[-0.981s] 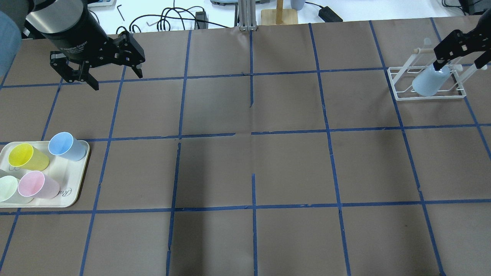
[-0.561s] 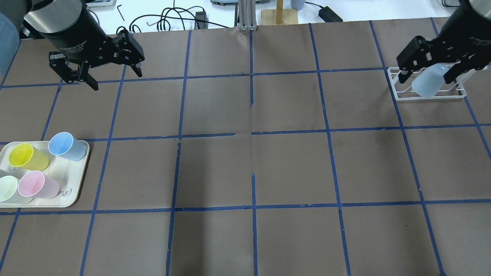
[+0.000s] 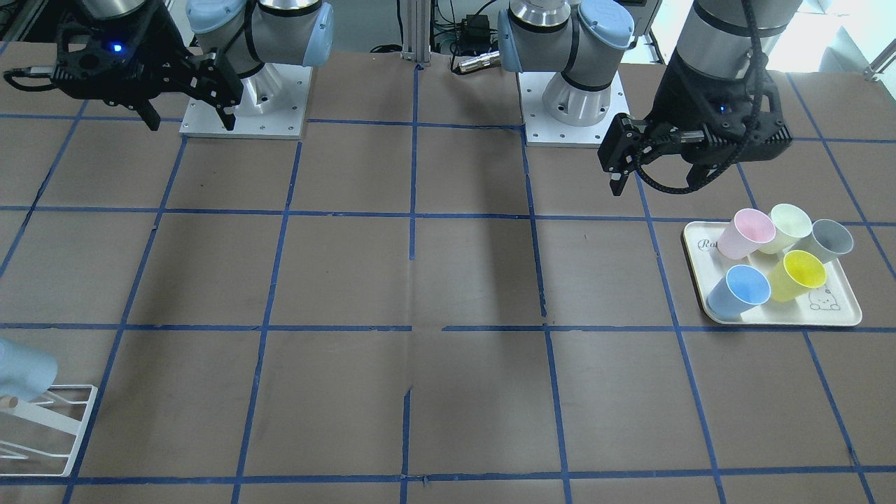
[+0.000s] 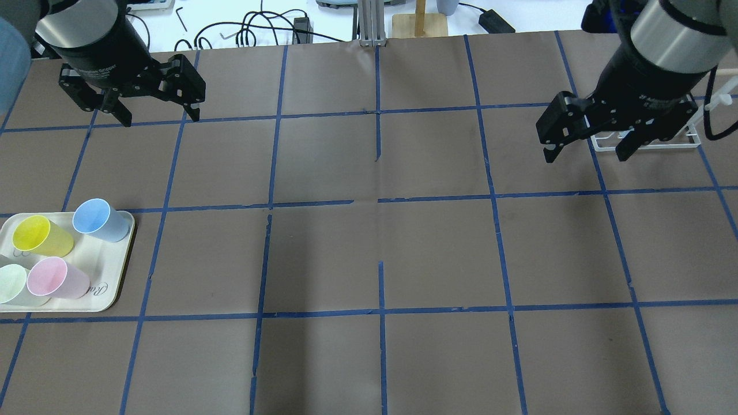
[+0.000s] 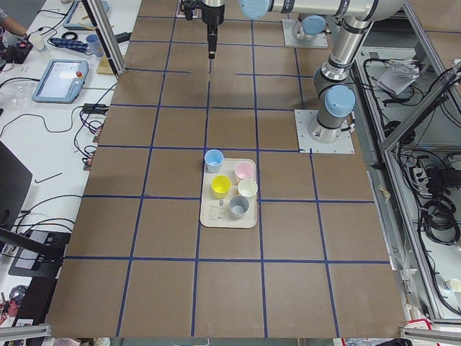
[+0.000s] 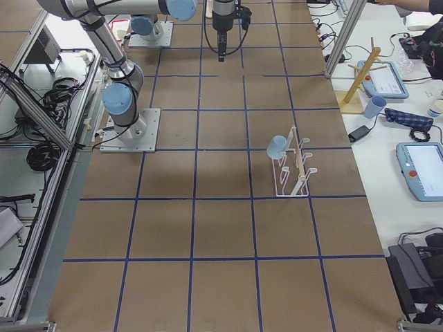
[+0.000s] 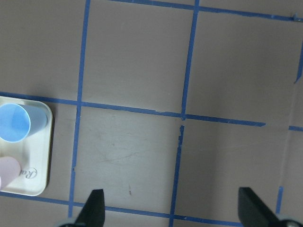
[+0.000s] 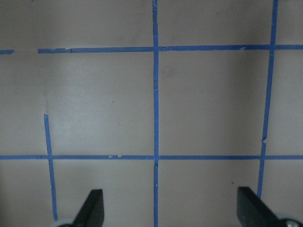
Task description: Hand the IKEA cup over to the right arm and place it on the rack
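The pale icy blue IKEA cup [image 3: 21, 369] sits mouth-down and tilted on a peg of the white wire rack [image 3: 50, 414]. It also shows on the rack [image 6: 294, 176] in the exterior right view [image 6: 277, 146]. In the overhead view the cup is hidden behind my right arm and only the rack's edge [image 4: 692, 140] shows. My right gripper [image 4: 585, 155] is open and empty, above the table beside the rack and apart from it. My left gripper [image 4: 161, 118] is open and empty, away from the tray.
A cream tray [image 4: 109, 271] at the table's left end holds a sky-blue cup [image 4: 98, 219], a yellow cup, a pink cup, a pale green cup and a grey cup [image 3: 829, 238]. Brown paper with a blue tape grid covers the table. Cables lie beyond its far edge.
My right gripper has drawn back from the cup on the rack and moved left, leaving the cup on the peg. My left gripper has shifted slightly left.
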